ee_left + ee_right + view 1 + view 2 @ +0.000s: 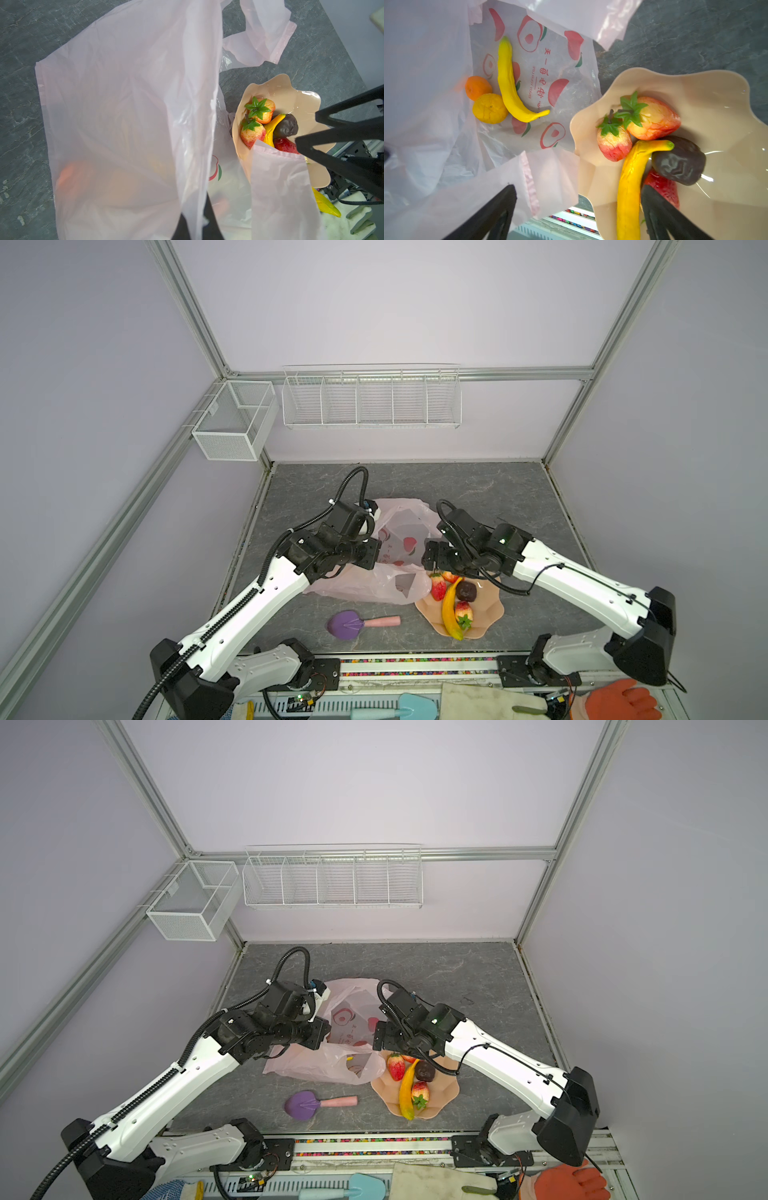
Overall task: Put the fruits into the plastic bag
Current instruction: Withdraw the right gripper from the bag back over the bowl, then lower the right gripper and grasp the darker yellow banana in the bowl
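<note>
Plastic bag (124, 104) flap overlaps bowl (291, 93) rim; purple scoop (345, 624) lies near.

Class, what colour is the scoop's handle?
Pink; the scoop's handle shows best in a top view.

orange (71, 177) veiled by bag (124, 83), banana (629, 187) cropped

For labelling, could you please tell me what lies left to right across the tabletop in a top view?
Purple scoop → leftmost strawberry → banana → dark brown fruit, the last three in the peach bowl; the plastic bag spans too much to place.
</note>
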Controlling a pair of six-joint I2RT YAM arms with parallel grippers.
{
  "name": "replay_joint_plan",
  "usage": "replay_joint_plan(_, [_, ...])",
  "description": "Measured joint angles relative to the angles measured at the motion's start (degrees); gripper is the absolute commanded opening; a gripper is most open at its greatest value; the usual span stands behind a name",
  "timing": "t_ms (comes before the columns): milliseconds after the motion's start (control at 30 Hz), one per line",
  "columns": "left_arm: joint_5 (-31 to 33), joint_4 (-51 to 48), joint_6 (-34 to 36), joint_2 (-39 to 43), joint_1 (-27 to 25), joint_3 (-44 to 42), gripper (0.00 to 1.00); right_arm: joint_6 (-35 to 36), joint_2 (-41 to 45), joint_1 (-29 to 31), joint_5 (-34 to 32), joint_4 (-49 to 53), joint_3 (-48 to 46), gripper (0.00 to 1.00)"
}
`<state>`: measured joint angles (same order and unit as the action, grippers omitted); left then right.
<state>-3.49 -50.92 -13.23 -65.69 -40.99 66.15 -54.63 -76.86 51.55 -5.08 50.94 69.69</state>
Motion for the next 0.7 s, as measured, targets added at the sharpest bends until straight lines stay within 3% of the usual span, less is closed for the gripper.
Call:
replay_joint_plan(400, [-0.6,0.0,0.0,0.0,0.0,0.0,0.00,-1.0,2.2,2.2,6.3,4.3,-8.9,0.67])
replay_joint_plan(700, [-0.9,0.0,0.0,0.0,0.0,-0.1,0.00,-1.1,0.8,4.0,9.0,5.5,-9.2,0.62])
